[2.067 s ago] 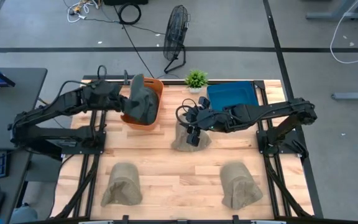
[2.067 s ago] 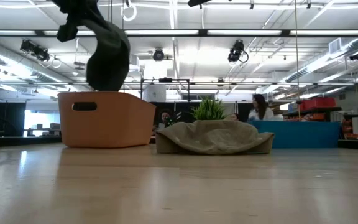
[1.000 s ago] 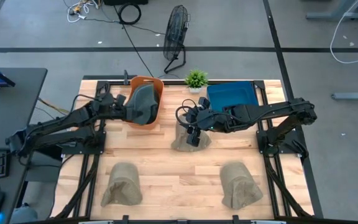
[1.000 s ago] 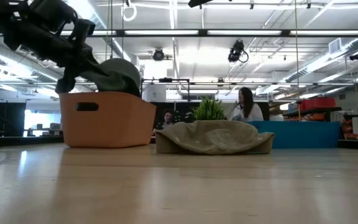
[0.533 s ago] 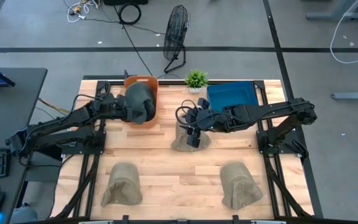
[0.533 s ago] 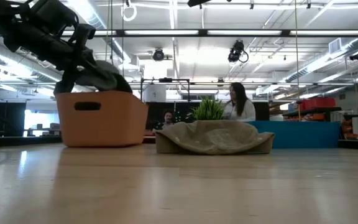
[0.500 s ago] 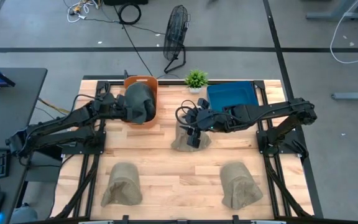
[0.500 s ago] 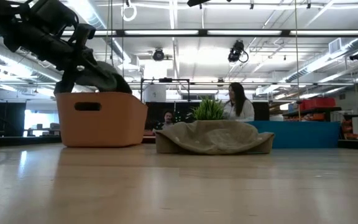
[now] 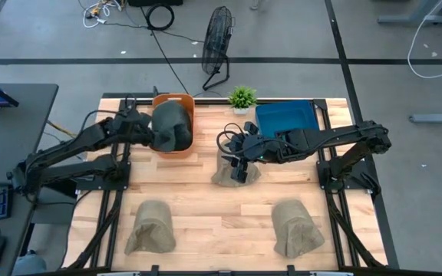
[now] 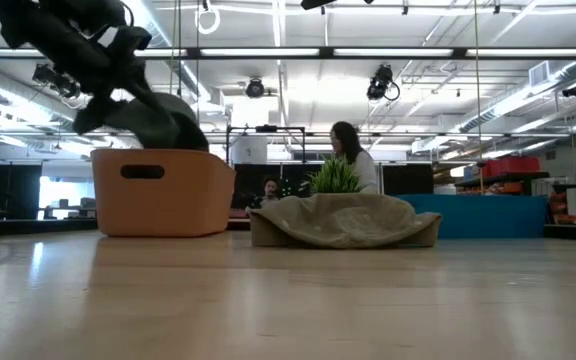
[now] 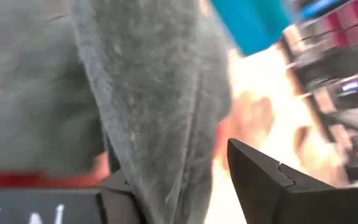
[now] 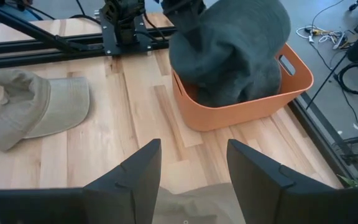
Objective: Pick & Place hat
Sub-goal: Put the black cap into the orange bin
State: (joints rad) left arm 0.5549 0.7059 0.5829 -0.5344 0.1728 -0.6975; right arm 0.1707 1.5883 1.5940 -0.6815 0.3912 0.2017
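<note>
A dark grey-green hat (image 9: 172,126) lies in the orange basket (image 9: 186,146) at the table's far left and bulges over its rim (image 10: 163,122). My left gripper (image 9: 140,130) stands at the basket's left side, open, with a fold of the hat (image 11: 154,106) between its fingers. A tan hat (image 9: 233,173) lies crown up on the table's middle (image 10: 343,220). My right gripper (image 9: 239,164) is open over its far part (image 12: 188,211); whether it touches the hat, I cannot tell. My left gripper has a hanging fold of the dark hat (image 11: 160,162) between its spread fingers. The cloth lies against one finger (image 11: 114,199), and a gap shows between it and the other finger (image 11: 272,186). The hat's bulk rests in the basket.
Two more tan hats lie near the front edge, one left (image 9: 150,228) and one right (image 9: 296,228). A blue bin (image 9: 286,119) and a small plant (image 9: 242,97) stand at the far edge. A person (image 10: 346,150) walks in the room behind.
My left gripper has lowered the dark hat into the basket. The basket has slid a little toward the left. The hat stays in the basket, bulging over its rim. My right gripper has kept still.
</note>
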